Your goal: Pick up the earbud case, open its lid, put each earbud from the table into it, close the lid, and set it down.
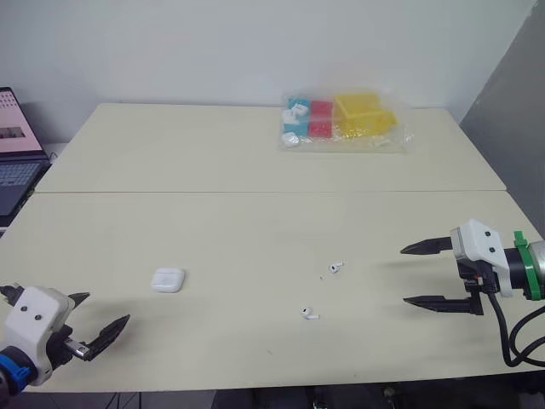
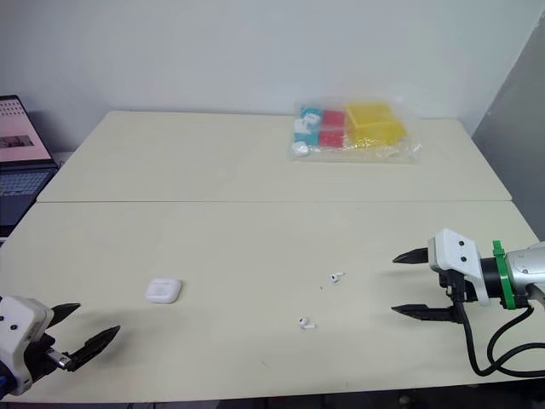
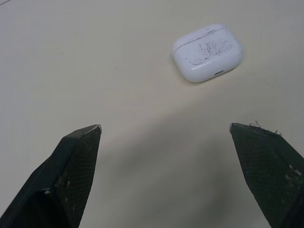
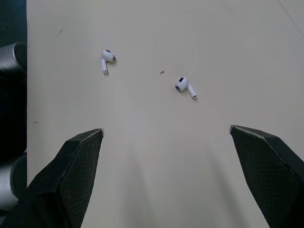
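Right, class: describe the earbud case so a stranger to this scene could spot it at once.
On the near cream table, toward the laptop side, the earbud case lies just ahead of the left gripper. It is a shut, rounded white box, far larger than the two tiny stemmed earbuds nearer the right gripper.

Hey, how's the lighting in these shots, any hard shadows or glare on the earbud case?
Left wrist view: soft, even light; the earbud case shows no glare, only a thin shadow along its edge. Right wrist view: the two earbuds cast barely any shadow on the table. Left eye view: the plastic bag glints faintly.
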